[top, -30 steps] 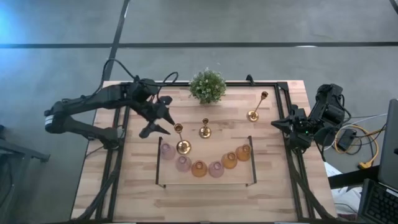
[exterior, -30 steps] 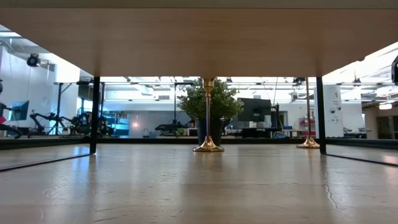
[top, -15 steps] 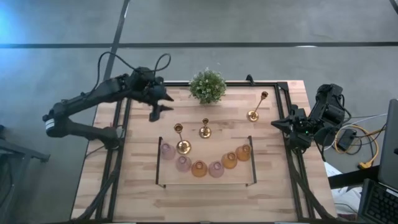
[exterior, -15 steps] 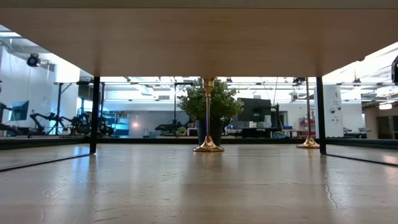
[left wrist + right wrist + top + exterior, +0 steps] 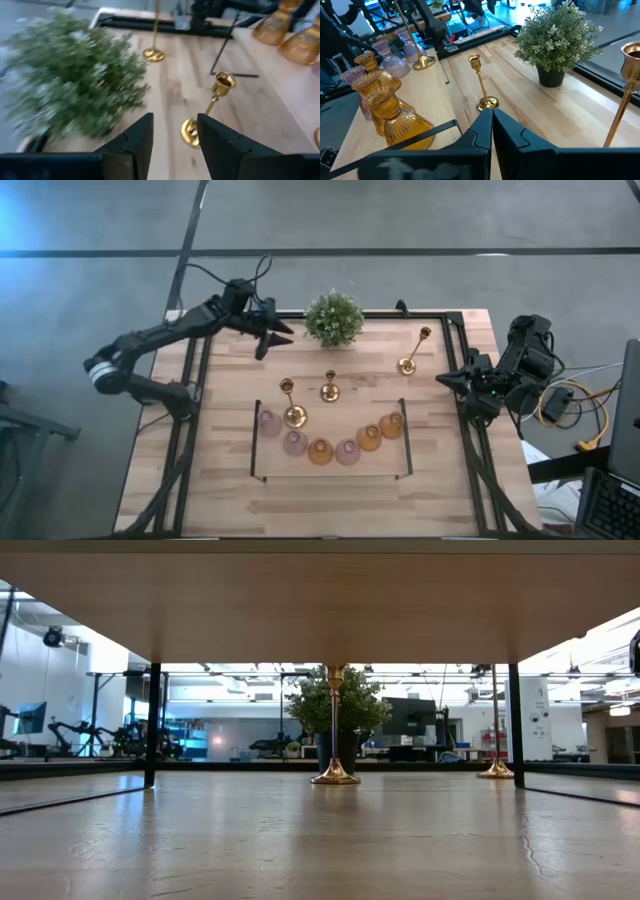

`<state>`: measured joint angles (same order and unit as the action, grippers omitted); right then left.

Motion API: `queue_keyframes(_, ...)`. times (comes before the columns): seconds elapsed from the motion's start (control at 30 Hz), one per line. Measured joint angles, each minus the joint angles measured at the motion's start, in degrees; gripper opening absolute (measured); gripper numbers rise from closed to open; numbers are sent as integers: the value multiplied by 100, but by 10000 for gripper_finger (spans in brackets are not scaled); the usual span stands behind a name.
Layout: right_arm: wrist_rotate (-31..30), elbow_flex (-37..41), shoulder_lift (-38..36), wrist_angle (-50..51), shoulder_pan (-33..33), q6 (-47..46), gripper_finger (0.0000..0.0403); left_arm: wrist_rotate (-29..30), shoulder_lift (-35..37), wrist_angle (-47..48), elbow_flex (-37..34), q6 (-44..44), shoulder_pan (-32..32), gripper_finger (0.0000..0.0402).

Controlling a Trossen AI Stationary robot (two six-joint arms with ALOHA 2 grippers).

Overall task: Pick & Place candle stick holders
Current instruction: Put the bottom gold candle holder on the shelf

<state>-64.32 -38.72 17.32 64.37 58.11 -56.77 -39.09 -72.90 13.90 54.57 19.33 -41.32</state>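
Pulled back from the left candlestick [image 5: 291, 405] to the far edge of the wooden table [image 5: 230, 480]: left gripper [image 5: 280, 335], now just beside the potted plant [image 5: 333, 318], fingers [image 5: 137, 142] parted with a clear gap and nothing between them. Parked over the table's right side and unchanged: right gripper [image 5: 445, 380], fingers [image 5: 507, 130] pressed together, empty. Standing upright on round bases: all three brass candlesticks, the left one at the near-left, the middle candlestick [image 5: 329, 387] just beside it, the right candlestick [image 5: 413, 353] well apart toward the far right. Set in a shallow arc along the near side, inside a thin black frame [image 5: 255, 440]: six squat glass cups, three pink cups [image 5: 269, 422] and three amber cups [image 5: 320, 451], close to touching.
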Motion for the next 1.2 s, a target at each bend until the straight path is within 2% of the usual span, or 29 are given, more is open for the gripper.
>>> queue_keyframes(0.1,1,0,0,1,0,0,8,-349,-438,-347,-19,113,61,154)
queue_keyframes(0.23,1,0,0,-1,0,0,8,-437,-1036,-339,1,538,164,153)
queue_keyframes(0.4,0,0,0,0,0,0,8,-890,-1564,-443,87,797,292,153)
queue_keyframes(0.57,1,0,0,-1,0,0,8,-1363,-1918,-1136,107,939,541,153)
queue_keyframes(0.67,0,0,1,0,0,0,8,-1405,-2098,-1576,87,952,734,153)
queue_keyframes(0.8,-2,0,1,-1,0,0,8,-1397,-2253,-1686,80,1150,898,153)
queue_keyframes(1.2,1,0,0,-1,0,0,8,-1629,-2917,-2469,158,1109,1074,151)
